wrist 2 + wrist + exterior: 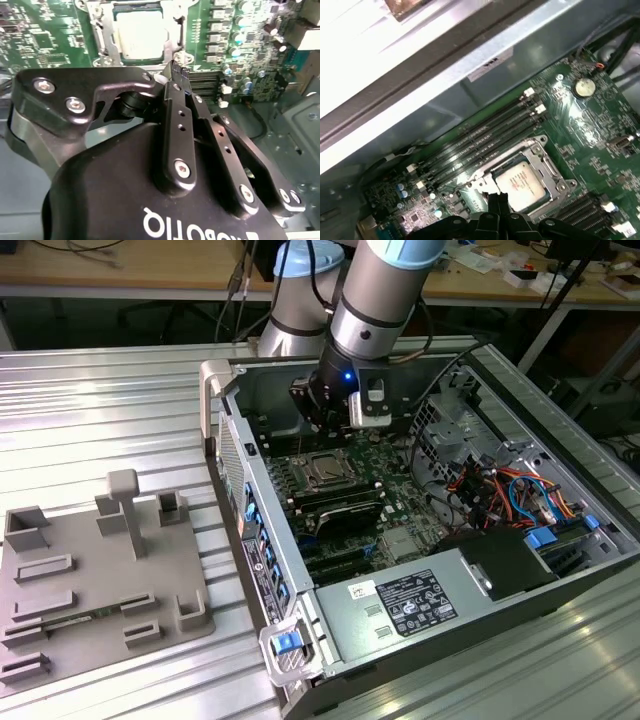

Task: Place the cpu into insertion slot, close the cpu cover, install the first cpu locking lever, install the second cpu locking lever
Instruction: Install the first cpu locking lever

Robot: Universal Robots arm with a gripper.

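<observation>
Black hand (178,71) dotted with silver screw heads, on a silver arm (372,310) with pale blue caps. Just past the hand's tips, a silver-grey cpu (142,31) sits framed by the shiny silver cpu cover (547,165). Around them is a green motherboard (35,40) speckled with small silver parts. Black memory slots (480,137) form dark stripes. The table (100,410) is ribbed silver metal.
</observation>
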